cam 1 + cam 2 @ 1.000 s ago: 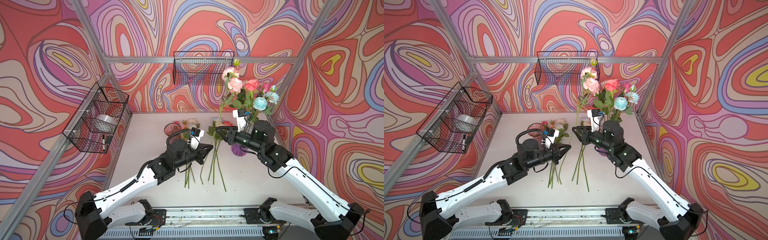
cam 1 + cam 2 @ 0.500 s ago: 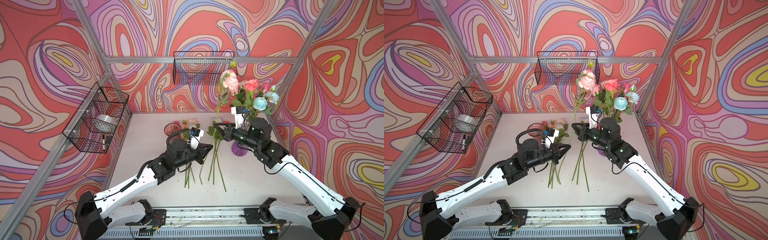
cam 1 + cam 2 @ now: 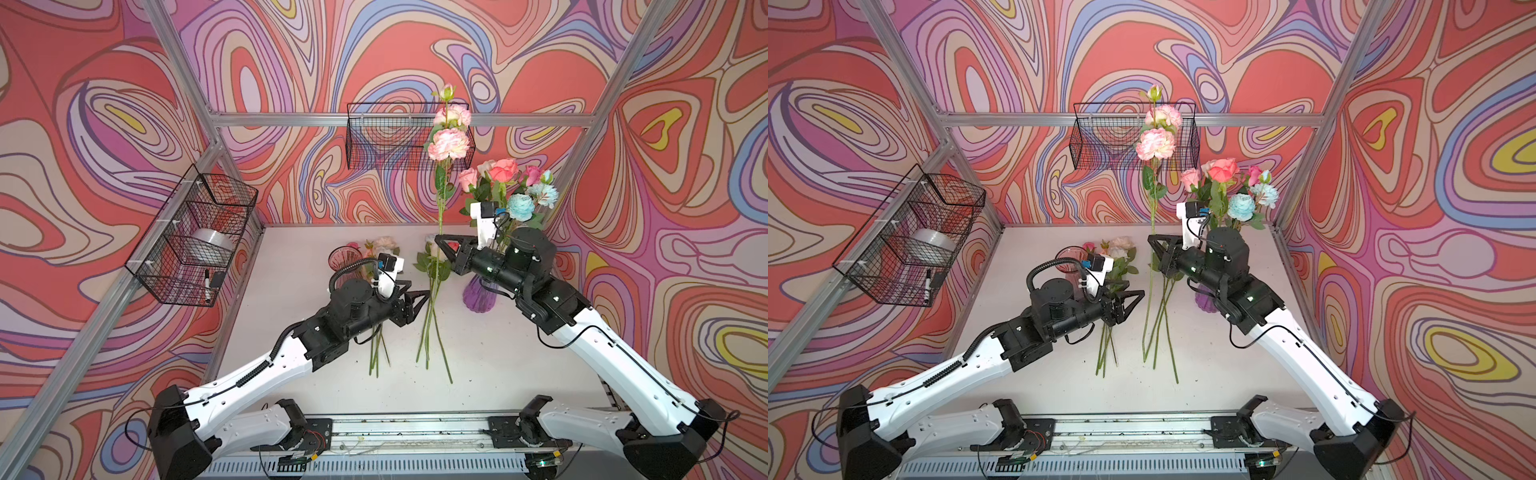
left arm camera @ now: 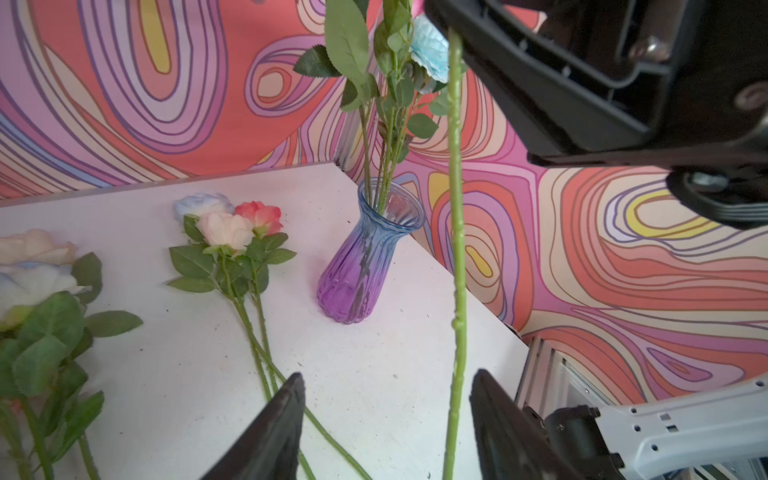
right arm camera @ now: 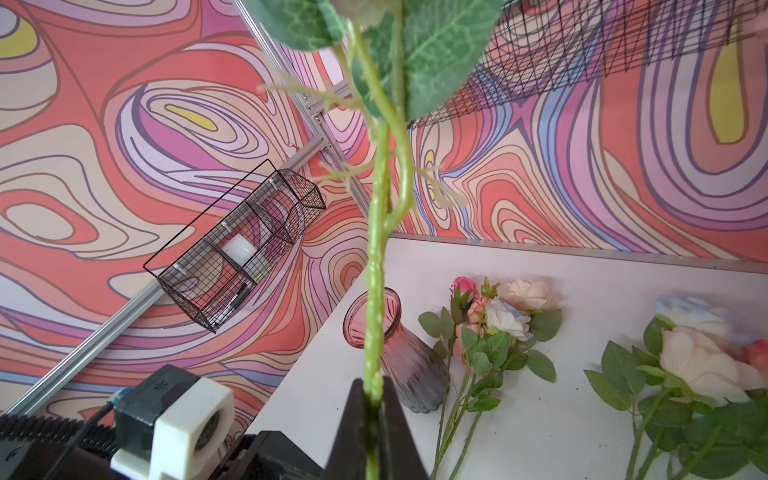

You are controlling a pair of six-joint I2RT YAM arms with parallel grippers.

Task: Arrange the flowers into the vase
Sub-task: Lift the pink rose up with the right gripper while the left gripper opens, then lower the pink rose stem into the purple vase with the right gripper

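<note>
The right tool (image 5: 370, 395) is clamped on the stem of one long rose (image 3: 451, 143). The left tool (image 4: 386, 386) is lower on the same stem, with its jaws apart. The stem passes between them and, as far as I can see, touches neither.

The long axis of the rose is almost upright. The pink blooms point up, high above the right tool, and the cut end points down past the left tool toward the table (image 3: 498, 353). The vase (image 4: 365, 249) stands behind the right tool, partly under its arm, and holds several flowers (image 3: 519, 205) already. More lie on the table below both tools.

I think the danger is the heavy top. With only one thin grip, the rose can turn in the clamp and lean over. The low end may also catch a finger of the left tool when it moves away. At the vase the mouth is narrow and crowded, so the stem can miss it or push the vase over.
</note>
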